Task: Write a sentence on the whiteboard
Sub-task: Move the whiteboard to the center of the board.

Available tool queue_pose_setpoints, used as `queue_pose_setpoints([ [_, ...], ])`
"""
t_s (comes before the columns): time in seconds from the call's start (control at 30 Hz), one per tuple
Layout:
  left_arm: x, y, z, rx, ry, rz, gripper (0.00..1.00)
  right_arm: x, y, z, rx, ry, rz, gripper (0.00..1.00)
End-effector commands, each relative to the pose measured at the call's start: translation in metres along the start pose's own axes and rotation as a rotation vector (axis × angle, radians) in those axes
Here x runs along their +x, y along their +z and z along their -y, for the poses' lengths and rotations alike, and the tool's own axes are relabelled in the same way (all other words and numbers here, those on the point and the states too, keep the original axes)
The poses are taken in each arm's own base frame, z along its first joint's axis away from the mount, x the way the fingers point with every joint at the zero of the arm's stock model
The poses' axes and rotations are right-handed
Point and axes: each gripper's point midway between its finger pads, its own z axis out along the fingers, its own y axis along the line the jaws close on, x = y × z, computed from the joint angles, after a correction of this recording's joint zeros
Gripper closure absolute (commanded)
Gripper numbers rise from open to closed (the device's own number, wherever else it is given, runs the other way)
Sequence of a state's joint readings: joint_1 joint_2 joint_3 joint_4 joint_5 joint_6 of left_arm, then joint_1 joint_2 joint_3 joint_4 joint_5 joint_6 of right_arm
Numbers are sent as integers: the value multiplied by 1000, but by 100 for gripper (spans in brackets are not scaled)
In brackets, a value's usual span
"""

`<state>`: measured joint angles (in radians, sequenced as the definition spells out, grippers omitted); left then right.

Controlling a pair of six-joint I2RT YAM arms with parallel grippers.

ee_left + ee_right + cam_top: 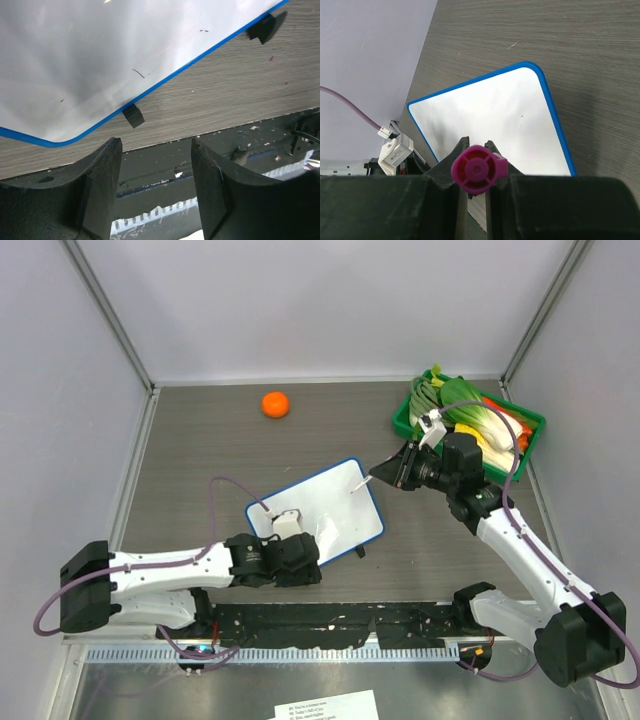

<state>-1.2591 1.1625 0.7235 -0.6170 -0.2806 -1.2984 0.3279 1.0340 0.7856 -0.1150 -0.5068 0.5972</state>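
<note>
Marker (476, 172) barrel sticks out visibly from right end effector (476, 146).

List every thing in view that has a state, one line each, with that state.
whiteboard: flat on the table, nothing written, only tiny specks.
marker: gripped, front end over the board's far right corner.
right pincer: shut on the marker.
left pincer: open, empty, at the board's near edge.
orange: loose at the back of the table.
bin: full of vegetables.
</note>
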Motion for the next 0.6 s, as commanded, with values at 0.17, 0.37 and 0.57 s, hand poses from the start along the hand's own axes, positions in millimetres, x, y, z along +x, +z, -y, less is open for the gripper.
queue_pose_setpoints([
  [0.17,13,25,-4,-86,0,13,41,-4,-3,1,-6,-34,23,99],
  [0.37,19,37,-19,-151,7,9,43,-6,-3,3,-3,-33,22,99],
  [0.57,19,46,-33,-180,9,40,46,-4,-1,7,3,-29,12,99],
])
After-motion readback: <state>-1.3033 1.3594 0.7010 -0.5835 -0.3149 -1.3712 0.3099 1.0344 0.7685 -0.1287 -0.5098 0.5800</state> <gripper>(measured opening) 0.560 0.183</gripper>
